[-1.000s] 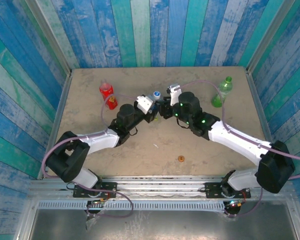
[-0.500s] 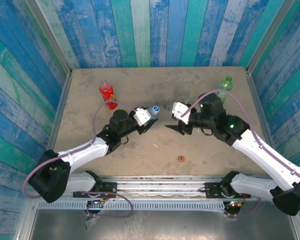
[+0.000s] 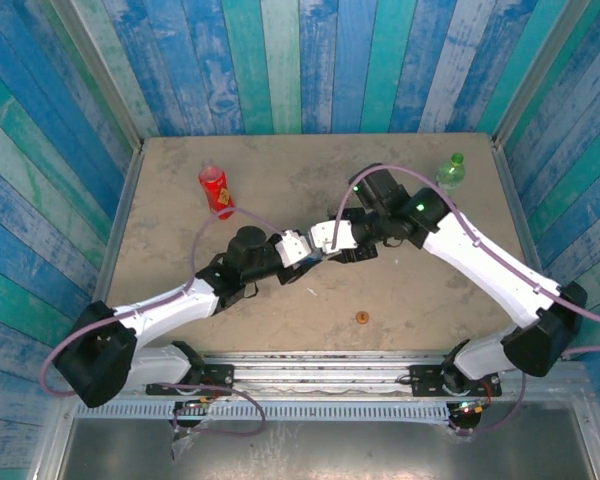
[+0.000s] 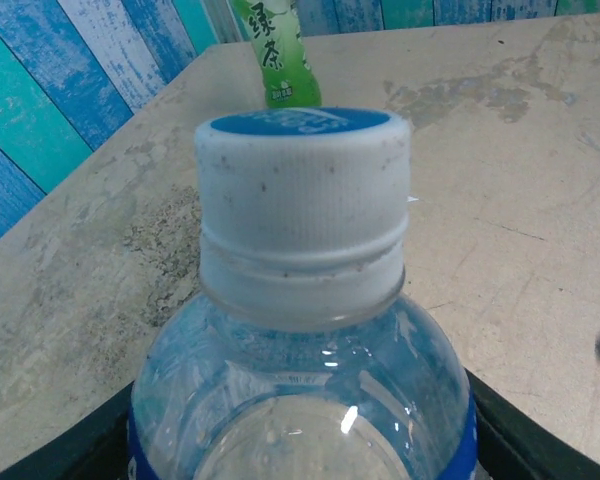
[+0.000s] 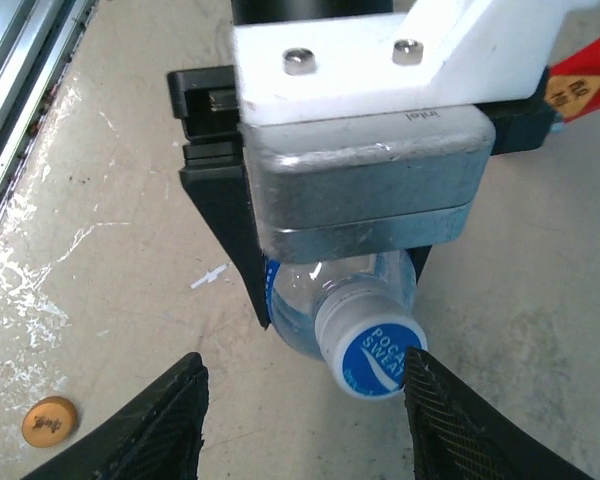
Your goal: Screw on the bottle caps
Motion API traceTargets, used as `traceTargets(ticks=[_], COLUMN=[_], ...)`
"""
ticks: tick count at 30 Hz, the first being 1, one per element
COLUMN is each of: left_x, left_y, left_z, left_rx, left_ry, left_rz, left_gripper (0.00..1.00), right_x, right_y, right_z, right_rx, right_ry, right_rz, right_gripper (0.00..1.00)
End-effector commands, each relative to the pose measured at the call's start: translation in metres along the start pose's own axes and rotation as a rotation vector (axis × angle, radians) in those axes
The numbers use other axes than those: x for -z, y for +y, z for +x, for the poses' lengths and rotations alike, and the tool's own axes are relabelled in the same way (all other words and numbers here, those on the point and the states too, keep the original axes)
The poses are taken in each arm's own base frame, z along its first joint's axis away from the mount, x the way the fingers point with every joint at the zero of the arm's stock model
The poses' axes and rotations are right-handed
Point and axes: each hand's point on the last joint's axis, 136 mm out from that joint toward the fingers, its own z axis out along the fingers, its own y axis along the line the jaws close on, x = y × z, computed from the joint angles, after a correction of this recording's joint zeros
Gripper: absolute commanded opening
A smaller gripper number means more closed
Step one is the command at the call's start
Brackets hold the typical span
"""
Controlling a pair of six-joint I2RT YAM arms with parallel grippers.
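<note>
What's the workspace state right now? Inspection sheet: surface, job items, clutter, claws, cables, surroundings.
Surface: beige stone-look table, scuffed.
Job's things: short clear plastic bottle with blue label carries the blue-and-white screw cap; translucent green plastic bottle far right; red plastic bottle far left; small orange round cap loose on the table.
Clutter: small white scrap.
Claws: left claw shut on the clear bottle; right claw open, fingers either side of the cap.
Cables: purple cables loop above both arms, no snag seen.
Surroundings: blue and teal plank walls; metal rail at near edge.
</note>
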Motion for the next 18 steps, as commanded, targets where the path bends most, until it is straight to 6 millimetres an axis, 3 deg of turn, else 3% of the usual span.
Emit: traceTargets(ticks=[1,18], left_x=[0.009,0.014], left_y=[-0.004,-0.012], left_z=[-0.013,-0.026], left_rx=[-0.035,-0.038], left_ry=[-0.046,-0.098], left_rz=[0.007,0.048], left_gripper=[0.48,0.50], right_x=[-0.004,-0.018], right_y=[0.002,-0.005], right_z=[0.000,0.001], right_rx=[0.015,-0.012], right_ry=[0.016,0.010], right_rz=[-0.044,-0.093], right_gripper=[0.52,0.36])
